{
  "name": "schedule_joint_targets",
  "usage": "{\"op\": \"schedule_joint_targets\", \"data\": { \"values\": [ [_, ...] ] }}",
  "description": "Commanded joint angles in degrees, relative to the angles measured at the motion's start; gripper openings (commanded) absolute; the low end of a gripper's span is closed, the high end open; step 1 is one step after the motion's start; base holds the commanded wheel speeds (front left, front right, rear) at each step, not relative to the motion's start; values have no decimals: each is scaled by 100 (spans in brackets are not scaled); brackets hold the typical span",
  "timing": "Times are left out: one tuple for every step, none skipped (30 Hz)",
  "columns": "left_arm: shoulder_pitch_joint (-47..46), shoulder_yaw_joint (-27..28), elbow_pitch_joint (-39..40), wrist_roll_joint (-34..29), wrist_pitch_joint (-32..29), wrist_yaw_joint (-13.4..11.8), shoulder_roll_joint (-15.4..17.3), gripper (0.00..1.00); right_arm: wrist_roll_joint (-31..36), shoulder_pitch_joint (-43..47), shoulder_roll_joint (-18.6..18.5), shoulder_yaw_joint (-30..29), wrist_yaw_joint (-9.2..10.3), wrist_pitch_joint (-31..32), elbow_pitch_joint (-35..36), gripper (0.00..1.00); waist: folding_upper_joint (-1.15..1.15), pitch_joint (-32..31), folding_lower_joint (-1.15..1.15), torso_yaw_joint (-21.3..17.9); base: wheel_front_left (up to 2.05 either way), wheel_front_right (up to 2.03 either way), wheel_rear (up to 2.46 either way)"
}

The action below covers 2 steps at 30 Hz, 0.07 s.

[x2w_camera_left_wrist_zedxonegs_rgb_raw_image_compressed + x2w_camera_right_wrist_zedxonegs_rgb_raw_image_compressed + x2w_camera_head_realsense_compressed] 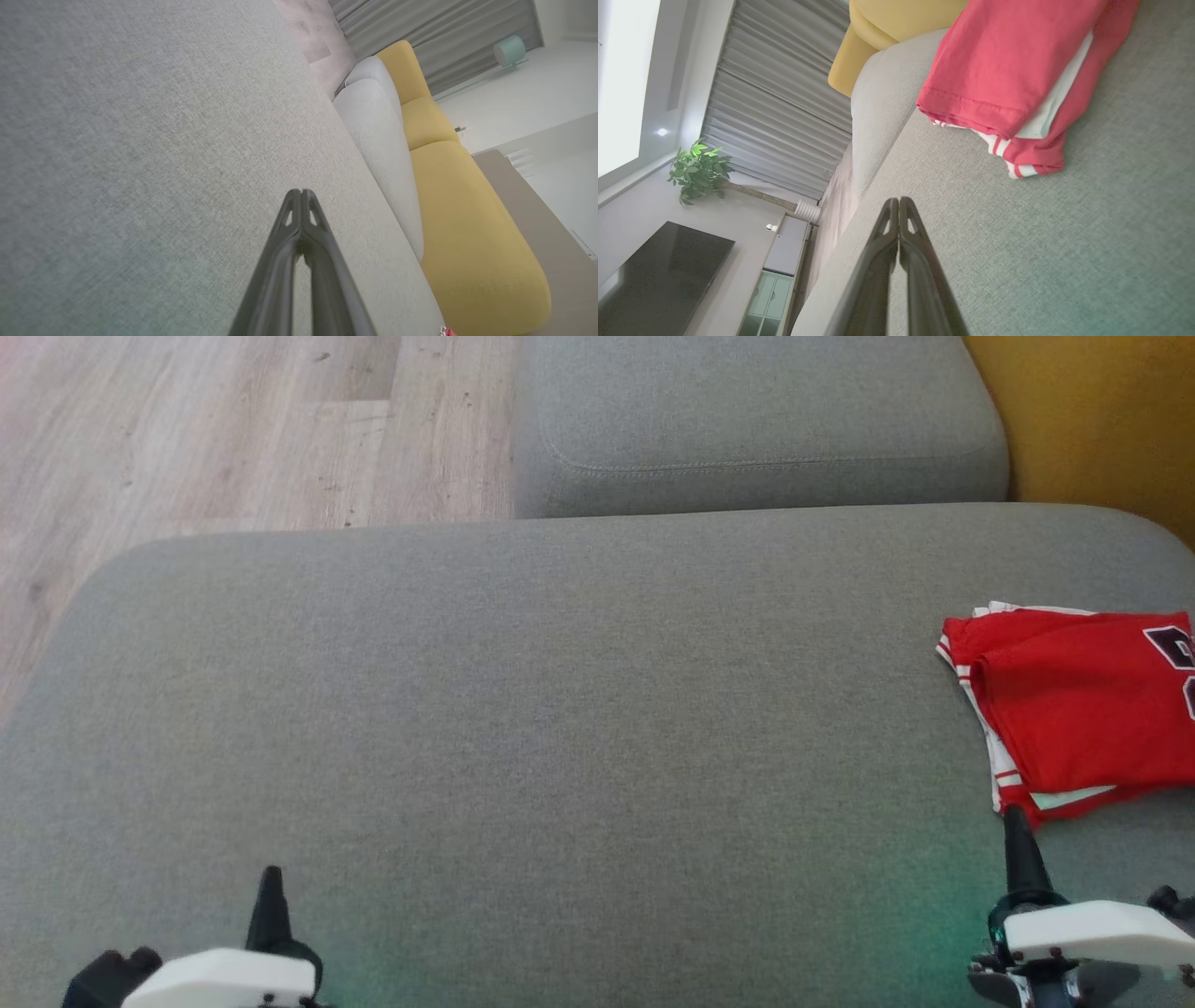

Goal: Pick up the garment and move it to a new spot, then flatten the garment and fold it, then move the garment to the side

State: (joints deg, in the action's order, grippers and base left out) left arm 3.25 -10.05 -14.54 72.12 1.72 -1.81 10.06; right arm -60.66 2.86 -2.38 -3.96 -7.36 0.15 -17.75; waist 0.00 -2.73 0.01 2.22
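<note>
red jersey knit, smooth, with stitched hems, white striped trim and dark lettering: the garment [1074, 709] lies folded into a rough rectangle at the right edge of the grey, coarse-woven sofa cushion [560, 728]. its near left corner sits just beyond the right gripper [1012, 817], whose jaws are pressed together on nothing. the left gripper [272, 875], jaws likewise together, is well apart from the garment. both arms point forward, low over the cushion.
</note>
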Motion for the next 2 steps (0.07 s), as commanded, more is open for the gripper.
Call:
{"op": "schedule_joint_targets", "data": {
  "values": [
    [-391,246,147,80,-23,67,16,0,-141,-328,-33,52,-9,48,220,0,0,5,0,-4,0,0,0],
    [-402,275,145,122,-40,86,1,0,-204,-340,-33,46,-9,60,223,0,0,11,0,-9,0,0,0]
  ]
}}
